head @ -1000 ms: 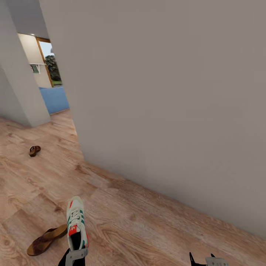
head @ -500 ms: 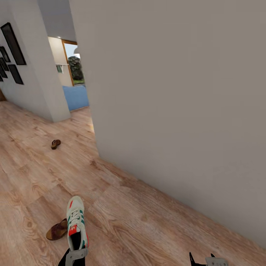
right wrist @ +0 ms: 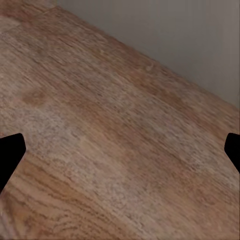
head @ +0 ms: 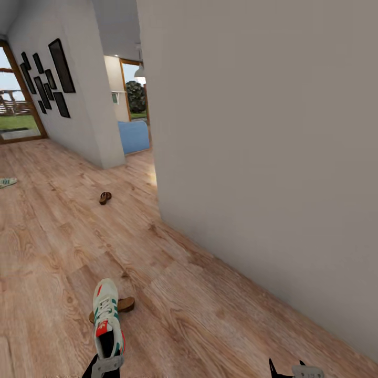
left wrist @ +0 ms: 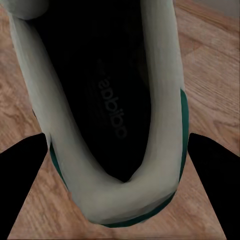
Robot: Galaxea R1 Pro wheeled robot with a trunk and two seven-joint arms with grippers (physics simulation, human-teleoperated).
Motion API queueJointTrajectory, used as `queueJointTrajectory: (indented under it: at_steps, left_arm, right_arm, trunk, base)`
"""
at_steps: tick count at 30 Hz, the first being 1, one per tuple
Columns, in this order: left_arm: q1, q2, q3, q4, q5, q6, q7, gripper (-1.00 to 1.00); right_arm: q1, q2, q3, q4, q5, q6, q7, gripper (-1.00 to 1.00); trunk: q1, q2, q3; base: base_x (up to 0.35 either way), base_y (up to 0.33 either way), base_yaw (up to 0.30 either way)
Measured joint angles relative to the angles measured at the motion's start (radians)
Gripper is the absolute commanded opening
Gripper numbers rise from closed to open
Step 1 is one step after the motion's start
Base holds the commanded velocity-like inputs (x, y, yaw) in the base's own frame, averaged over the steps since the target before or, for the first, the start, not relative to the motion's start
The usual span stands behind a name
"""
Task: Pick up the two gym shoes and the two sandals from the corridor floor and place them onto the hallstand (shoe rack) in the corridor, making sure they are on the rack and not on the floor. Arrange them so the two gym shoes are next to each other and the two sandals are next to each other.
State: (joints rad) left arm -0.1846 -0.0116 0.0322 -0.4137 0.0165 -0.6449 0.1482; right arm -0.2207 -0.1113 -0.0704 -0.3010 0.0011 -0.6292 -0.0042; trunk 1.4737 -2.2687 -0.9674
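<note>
The left tool (head: 107,362) sits at the bottom left of the head view, clamped on the heel of a gym shoe (head: 106,316) that points up the frame, toe away from the robot. The left wrist view adds what the head view cannot: the shoe's (left wrist: 107,112) dark insole with its printed brand name, the cream collar and green edge, and black fingers (left wrist: 20,172) at both sides of the heel. The right tool (head: 289,369) shows at the bottom right of the head view; the right wrist view has its fingertips (right wrist: 9,152) far apart at the two edges, over bare corridor floor (right wrist: 110,150) beside a grey wall (right wrist: 190,40). Only the head view takes in the other footwear: one sandal (head: 124,304) partly behind the held shoe, a second sandal (head: 105,197) at mid left, and the other gym shoe (head: 7,182) at the far left edge, all on the planks.
</note>
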Motion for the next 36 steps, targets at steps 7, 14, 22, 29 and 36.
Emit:
queueJointTrajectory:
  at_steps: [7, 14, 22, 29, 36]
  left_arm:
    - [0.000, 0.000, 0.000, 0.004, 0.001, -0.005, 0.000, -1.00]
    - [0.000, 0.000, 0.000, 0.005, 0.001, -0.005, 0.000, -1.00]
    - [0.000, 0.000, 0.000, 0.005, 0.001, -0.005, 0.000, -1.00]
    - [0.000, 0.000, 0.000, 0.005, 0.000, -0.005, 0.000, -1.00]
    - [0.000, -0.001, 0.000, 0.005, -0.001, -0.005, 0.000, -1.00]
  right_arm:
    - [0.000, 0.000, 0.000, 0.000, 0.000, 0.000, 0.000, 1.00]
    - [0.000, -0.001, 0.000, 0.000, 0.000, 0.000, 0.000, 1.00]
    - [0.000, 0.000, 0.000, 0.000, 0.000, 0.000, 0.000, 1.00]
    - [0.000, 0.001, 0.000, 0.000, 0.000, 0.000, 0.000, 1.00]
    - [0.000, 0.000, 0.000, 0.000, 0.000, 0.000, 0.000, 1.00]
  trunk:
    - [0.000, 0.000, 0.000]
    - [0.000, 0.000, 0.000]
    - [0.000, 0.000, 0.000]
    - [0.000, 0.000, 0.000]
    - [0.000, 0.000, 0.000]
  base:
    - [0.000, 0.000, 0.278]
    - [0.000, 0.000, 0.278]
    - [0.000, 0.000, 0.278]
    - [0.000, 0.000, 0.278]
    - [0.000, 0.000, 0.278]
